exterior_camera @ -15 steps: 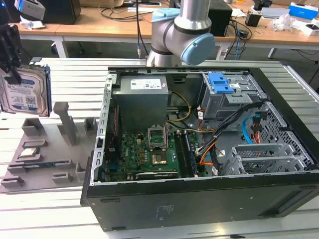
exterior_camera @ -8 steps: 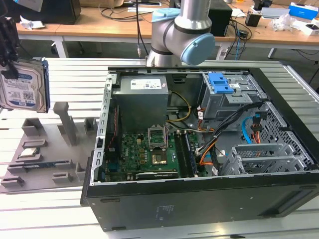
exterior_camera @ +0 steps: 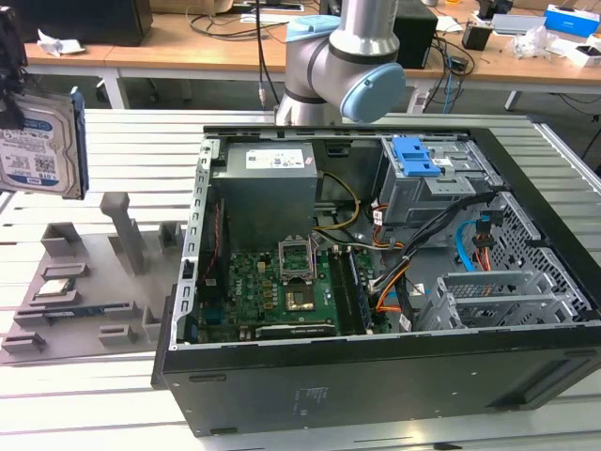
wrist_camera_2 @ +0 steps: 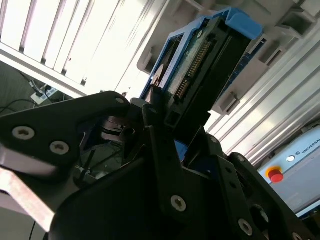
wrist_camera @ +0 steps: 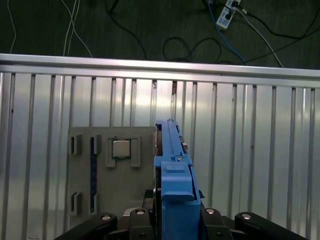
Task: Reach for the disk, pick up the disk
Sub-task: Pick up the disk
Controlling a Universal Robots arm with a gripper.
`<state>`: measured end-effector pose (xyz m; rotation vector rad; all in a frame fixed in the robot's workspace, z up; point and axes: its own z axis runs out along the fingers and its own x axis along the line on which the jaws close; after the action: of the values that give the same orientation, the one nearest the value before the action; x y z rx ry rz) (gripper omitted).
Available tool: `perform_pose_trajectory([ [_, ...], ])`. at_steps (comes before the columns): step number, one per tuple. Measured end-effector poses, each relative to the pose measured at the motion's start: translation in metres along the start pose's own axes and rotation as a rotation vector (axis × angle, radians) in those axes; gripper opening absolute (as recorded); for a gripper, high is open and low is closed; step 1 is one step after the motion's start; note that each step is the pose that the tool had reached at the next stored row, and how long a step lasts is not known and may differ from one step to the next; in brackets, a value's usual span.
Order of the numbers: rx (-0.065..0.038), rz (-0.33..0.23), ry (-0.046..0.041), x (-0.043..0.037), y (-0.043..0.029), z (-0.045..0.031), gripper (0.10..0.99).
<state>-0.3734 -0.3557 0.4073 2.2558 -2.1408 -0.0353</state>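
The disk [exterior_camera: 38, 146], a silver hard drive with a white-and-blue label in a blue bracket, hangs upright in the air at the exterior view's far left, well above the slatted metal table [exterior_camera: 113, 141]. My gripper [exterior_camera: 9, 94] is shut on it from above, partly cut off by the picture's edge. In the first wrist view the disk [wrist_camera: 172, 165] shows edge-on, its blue bracket clamped between the black fingers [wrist_camera: 220, 217]. The second wrist view has the disk's [wrist_camera_2: 205, 65] connector edge sticking out past the gripper [wrist_camera_2: 175, 130].
A grey fixture plate [exterior_camera: 84, 282] with upright slots lies on the table below the disk, and a small square processor chip [wrist_camera: 120, 148] sits in one of its holders. The open computer case [exterior_camera: 376, 282], with its blue-topped drive cage [exterior_camera: 418, 160], stands to the exterior view's right.
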Motion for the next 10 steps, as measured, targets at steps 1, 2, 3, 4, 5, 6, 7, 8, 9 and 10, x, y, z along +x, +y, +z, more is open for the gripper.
perform_pose_trajectory([
  [1,0.0,0.0,-0.0001,0.0,0.0,-0.0018,0.369],
  [2,0.0,0.0,-0.0001,0.0,0.0,-0.0049,0.369],
  [3,0.0,0.0,-0.0001,0.0,0.0,-0.0075,0.369],
  [4,0.0,0.0,0.0,0.0,0.0001,-0.0094,0.369],
  [5,0.0,0.0,0.0,0.0,0.0001,-0.0134,0.369],
  [6,0.0,0.0,-0.0001,0.0,0.0001,-0.0169,0.369],
  [7,0.0,0.0,0.0,0.0,0.0001,-0.0188,0.369],
  [8,0.0,0.0,0.0,0.0001,0.0001,-0.0207,0.369],
  [9,0.0,0.0,-0.0001,0.0001,0.0001,-0.0234,0.369],
  [10,0.0,0.0,-0.0001,0.0001,0.0001,-0.025,0.369],
])
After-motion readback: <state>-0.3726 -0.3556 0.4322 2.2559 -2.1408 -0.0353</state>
